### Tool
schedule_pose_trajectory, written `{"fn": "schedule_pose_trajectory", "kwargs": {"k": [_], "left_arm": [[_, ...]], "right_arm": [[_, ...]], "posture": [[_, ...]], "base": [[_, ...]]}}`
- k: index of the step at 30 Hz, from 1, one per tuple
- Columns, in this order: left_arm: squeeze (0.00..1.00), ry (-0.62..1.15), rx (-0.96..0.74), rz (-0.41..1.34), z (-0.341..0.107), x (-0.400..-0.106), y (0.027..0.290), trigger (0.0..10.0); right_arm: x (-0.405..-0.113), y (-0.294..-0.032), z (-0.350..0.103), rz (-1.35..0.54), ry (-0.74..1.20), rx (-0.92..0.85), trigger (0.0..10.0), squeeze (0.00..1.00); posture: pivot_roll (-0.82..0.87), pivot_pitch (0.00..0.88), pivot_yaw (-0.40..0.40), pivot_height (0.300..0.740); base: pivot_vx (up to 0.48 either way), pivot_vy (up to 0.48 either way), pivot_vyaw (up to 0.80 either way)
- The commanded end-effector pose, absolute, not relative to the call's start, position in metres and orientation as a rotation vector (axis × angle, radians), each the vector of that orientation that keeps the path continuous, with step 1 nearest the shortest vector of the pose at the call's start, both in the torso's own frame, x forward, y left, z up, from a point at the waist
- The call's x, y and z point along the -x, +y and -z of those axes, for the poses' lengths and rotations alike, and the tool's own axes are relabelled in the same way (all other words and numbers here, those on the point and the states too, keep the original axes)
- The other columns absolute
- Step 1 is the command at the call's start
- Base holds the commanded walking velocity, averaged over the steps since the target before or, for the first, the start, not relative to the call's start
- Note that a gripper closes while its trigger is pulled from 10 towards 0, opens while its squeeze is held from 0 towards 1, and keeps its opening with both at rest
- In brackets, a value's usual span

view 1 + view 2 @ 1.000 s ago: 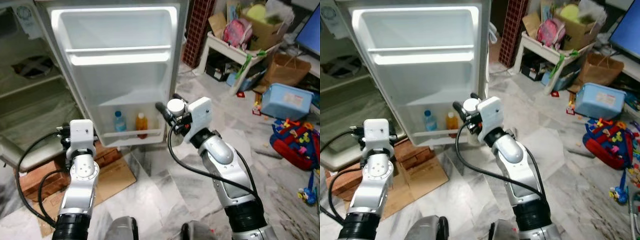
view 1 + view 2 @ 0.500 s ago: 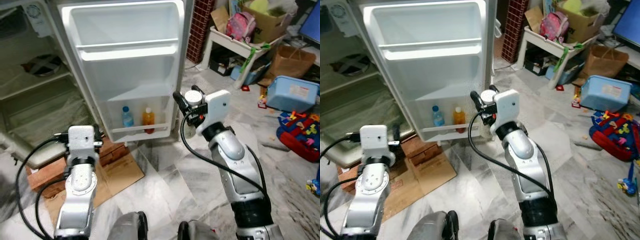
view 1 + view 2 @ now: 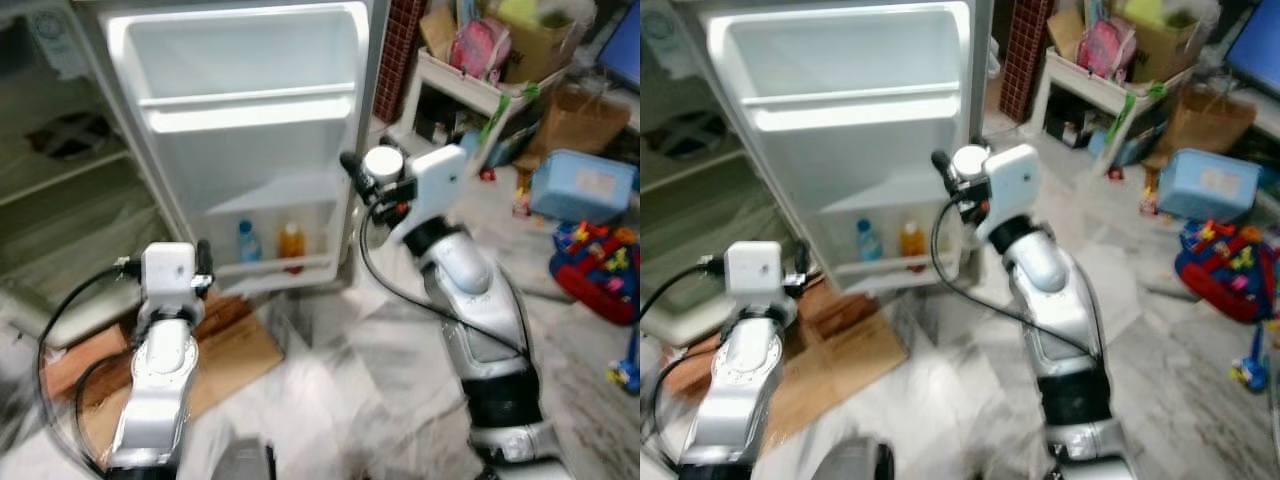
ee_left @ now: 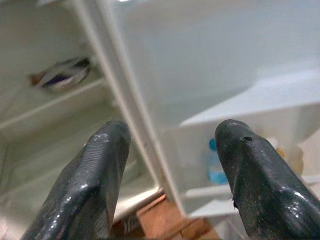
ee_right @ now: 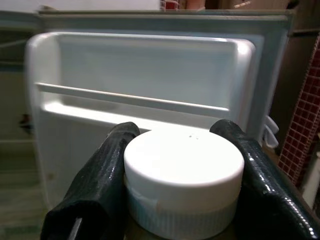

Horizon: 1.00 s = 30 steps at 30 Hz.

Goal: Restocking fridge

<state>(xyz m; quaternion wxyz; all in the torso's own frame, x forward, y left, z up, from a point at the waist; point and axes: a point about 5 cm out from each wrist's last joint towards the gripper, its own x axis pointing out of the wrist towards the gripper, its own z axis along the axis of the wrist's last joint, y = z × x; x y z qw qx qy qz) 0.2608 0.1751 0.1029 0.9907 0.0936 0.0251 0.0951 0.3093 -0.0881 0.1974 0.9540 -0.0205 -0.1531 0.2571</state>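
Before the open fridge door (image 3: 250, 120), right end effector (image 5: 182, 192) clamping white-capped jar (image 5: 182, 182)

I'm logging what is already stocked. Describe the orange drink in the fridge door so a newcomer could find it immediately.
Start at the open white fridge door and drop to its lowest shelf. Two small bottles stand there side by side; the orange plastic bottle is the one nearer the door's outer edge. Its neighbour is a clear bottle with a blue cap and label.

Two bottles (image 3: 266, 242) side by side in the fridge door's (image 3: 240, 120) bottom shelf, cardboard (image 3: 215, 355) on the floor below.
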Motion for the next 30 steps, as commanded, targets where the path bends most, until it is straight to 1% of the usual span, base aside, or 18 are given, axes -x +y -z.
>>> {"fn": "schedule_pose_trajectory", "kwargs": {"k": [1,5,9,16,20,21,22,25,30], "left_arm": [[0.0,0.049,-0.18,-0.176,-0.103,-0.26,0.171,10.0],[0.0,0.057,-0.184,-0.182,-0.102,-0.26,0.17,10.0],[0.0,0.071,-0.209,-0.206,-0.1,-0.262,0.169,10.0],[0.0,0.088,-0.21,-0.232,-0.097,-0.262,0.17,10.0],[0.0,0.094,-0.211,-0.238,-0.096,-0.262,0.17,10.0],[0.0,0.094,-0.211,-0.24,-0.096,-0.262,0.17,10.0],[0.0,0.094,-0.211,-0.24,-0.096,-0.262,0.17,10.0],[0.0,0.098,-0.213,-0.238,-0.096,-0.262,0.169,10.0],[0.0,0.099,-0.22,-0.233,-0.096,-0.266,0.169,10.0]], "right_arm": [[-0.307,-0.095,-0.2,-0.514,-0.33,0.051,10.0,0.0],[-0.303,-0.092,-0.203,-0.542,-0.363,0.058,10.0,0.0],[-0.302,-0.083,-0.216,-0.603,-0.421,0.098,10.0,0.0],[-0.3,-0.077,-0.222,-0.654,-0.438,0.097,10.0,0.0],[-0.301,-0.079,-0.217,-0.617,-0.407,0.087,10.0,0.0],[-0.301,-0.086,-0.209,-0.56,-0.377,0.071,10.0,0.0],[-0.301,-0.087,-0.209,-0.554,-0.376,0.079,10.0,0.0],[-0.298,-0.09,-0.201,-0.557,-0.358,0.075,10.0,0.0],[-0.302,-0.095,-0.202,-0.559,-0.348,0.089,10.0,0.0]], "posture": [[0.02,0.096,0.015,0.74],[0.01,0.094,0.02,0.74],[0.02,0.092,0.019,0.74],[0.02,0.093,0.015,0.74],[0.02,0.094,0.014,0.74],[0.02,0.093,0.014,0.74],[0.02,0.093,0.014,0.74],[0.02,0.094,0.017,0.74],[0.02,0.094,0.03,0.74]], "base": [[0.458,0.0,0.0],[0.433,0.0,0.13],[0.0,0.0,0.46],[0.0,0.0,0.0],[0.0,0.0,0.0],[0.0,0.0,0.0],[0.0,0.0,0.0],[0.0,0.0,0.8],[0.0,0.0,0.8]]}}
